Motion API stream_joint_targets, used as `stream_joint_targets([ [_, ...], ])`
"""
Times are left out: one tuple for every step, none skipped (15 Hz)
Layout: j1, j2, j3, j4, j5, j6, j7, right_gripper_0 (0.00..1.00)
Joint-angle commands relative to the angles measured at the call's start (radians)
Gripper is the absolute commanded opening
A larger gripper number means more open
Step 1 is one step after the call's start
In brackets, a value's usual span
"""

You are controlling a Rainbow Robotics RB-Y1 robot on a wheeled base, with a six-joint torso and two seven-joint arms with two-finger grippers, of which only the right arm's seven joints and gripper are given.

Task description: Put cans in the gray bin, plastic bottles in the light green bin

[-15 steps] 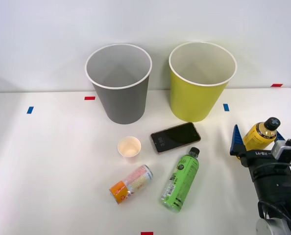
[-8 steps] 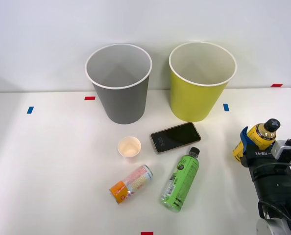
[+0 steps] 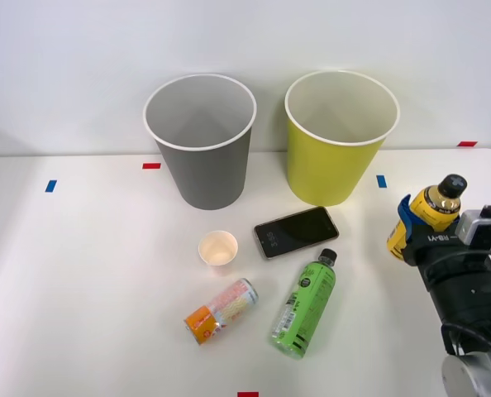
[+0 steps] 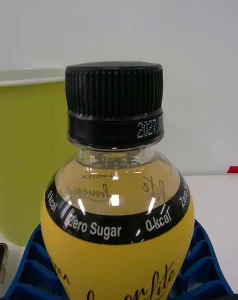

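- My right gripper (image 3: 417,227) is clamped on the yellow bottle (image 3: 423,217), blue fingers (image 4: 29,260) hugging its sides.
- Arm reaches in near the table's (image 3: 80,289) right edge, bottle tilted, cap up.

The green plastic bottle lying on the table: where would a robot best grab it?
Probably around the middle of the green plastic bottle, coming from above with fingers either side of its long body. It lies flat, black cap toward the dark phone, so the narrow neck is harder to grip.
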Motion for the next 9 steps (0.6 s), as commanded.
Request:
stream_joint_targets([
  [0.032,-0.063,0.001,-0.213,-0.031,0.218,-0.030,0.00],
  [0.029,-0.079,0.001,-0.259,-0.041,0.266,-0.039,0.00],
  [0.025,-0.096,0.001,-0.308,-0.079,0.315,-0.048,0.00],
  [0.015,-0.103,0.001,-0.336,-0.124,0.336,-0.053,0.00],
  [0.003,-0.111,0.006,-0.353,-0.163,0.341,-0.053,0.00],
  [-0.026,-0.119,0.017,-0.358,-0.203,0.341,-0.053,0.00],
  [-0.057,-0.119,0.023,-0.358,-0.223,0.343,-0.048,0.00],
  [-0.084,-0.119,0.029,-0.358,-0.245,0.346,-0.048,0.00],
  [-0.124,-0.117,0.028,-0.361,-0.265,0.376,-0.044,0.00],
])
